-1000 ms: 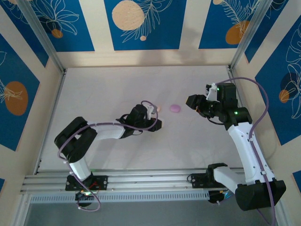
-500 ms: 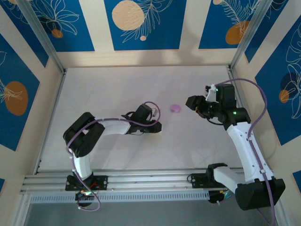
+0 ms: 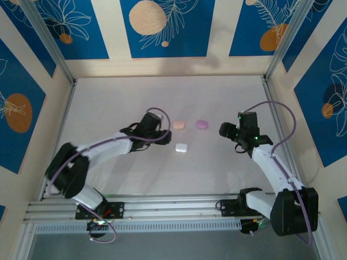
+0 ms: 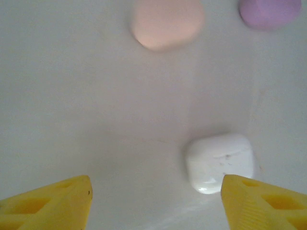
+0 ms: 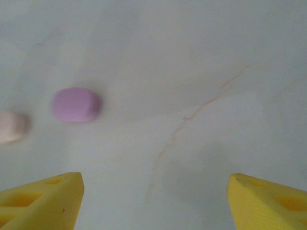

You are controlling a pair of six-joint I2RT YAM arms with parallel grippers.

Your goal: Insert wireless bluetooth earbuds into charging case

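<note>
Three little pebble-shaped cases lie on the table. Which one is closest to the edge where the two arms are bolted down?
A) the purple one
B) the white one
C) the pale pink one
B: seen from above, the white pebble-shaped case lies nearer that edge of the table, while the pale pink case and the purple case sit side by side farther back.

White table [image 3: 108, 97], blue floral walls [image 3: 187, 40]

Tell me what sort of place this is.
Likely a robot test cell: a white table boxed in by printed blue panels and aluminium posts, left arm and right arm bolted to a rail.
</note>
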